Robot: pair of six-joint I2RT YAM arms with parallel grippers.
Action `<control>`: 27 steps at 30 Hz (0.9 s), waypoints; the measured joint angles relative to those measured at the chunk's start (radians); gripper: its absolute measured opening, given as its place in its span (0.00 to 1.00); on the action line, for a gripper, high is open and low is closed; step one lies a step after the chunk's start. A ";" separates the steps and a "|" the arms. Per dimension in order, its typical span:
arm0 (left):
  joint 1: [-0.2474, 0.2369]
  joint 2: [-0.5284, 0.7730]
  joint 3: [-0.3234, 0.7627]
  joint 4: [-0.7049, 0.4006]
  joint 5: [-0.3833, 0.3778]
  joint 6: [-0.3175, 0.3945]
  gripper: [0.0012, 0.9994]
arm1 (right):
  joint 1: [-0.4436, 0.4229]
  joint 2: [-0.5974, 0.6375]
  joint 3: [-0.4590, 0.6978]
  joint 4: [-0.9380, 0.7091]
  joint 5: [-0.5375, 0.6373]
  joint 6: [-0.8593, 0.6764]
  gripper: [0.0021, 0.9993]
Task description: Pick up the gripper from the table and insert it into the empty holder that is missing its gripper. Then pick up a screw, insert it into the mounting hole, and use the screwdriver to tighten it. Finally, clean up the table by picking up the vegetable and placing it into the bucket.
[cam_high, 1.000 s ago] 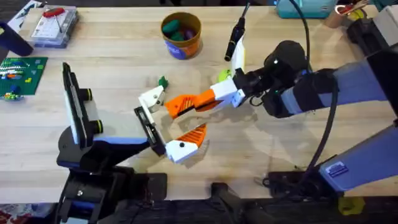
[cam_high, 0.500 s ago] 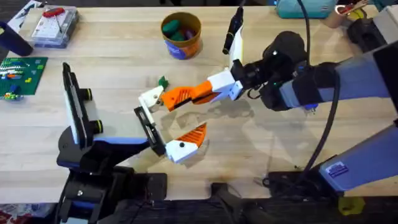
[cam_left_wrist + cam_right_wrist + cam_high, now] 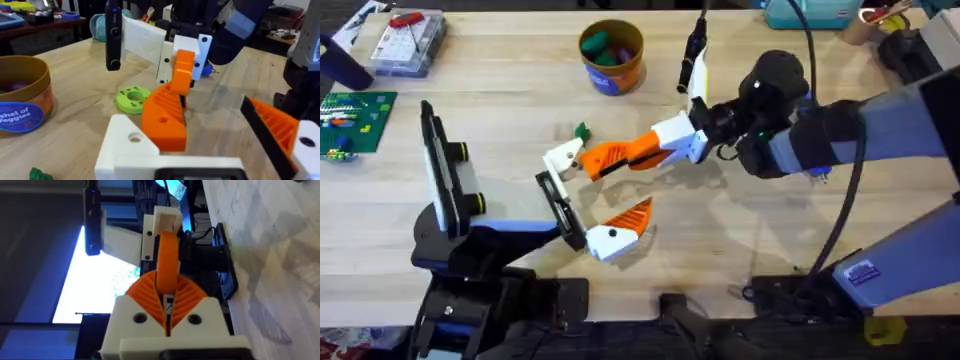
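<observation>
your right arm's gripper [image 3: 592, 168], long orange ribbed jaws on a white body, reaches in from the right, clamped on the loose orange gripper finger. it holds that finger right at the empty white holder at the tip of the dark blue and black left arm, whose gripper [image 3: 600, 235] state you cannot tell. the small round orange-yellow bucket [image 3: 611, 56] with a blue label band stands well apart at the far edge, and a small green vegetable piece [image 3: 582, 131] lies on the table just beyond the finger.
</observation>
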 joint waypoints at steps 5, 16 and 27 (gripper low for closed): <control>0.000 0.000 0.000 0.000 0.000 0.000 0.99 | 0.007 0.000 0.000 0.000 0.002 -0.001 0.01; 0.000 0.000 0.000 0.000 0.000 0.000 0.99 | 0.008 0.000 0.000 0.000 0.016 -0.001 0.01; 0.000 0.000 0.000 0.000 0.000 0.000 0.99 | 0.008 0.000 0.000 0.000 0.018 -0.005 0.01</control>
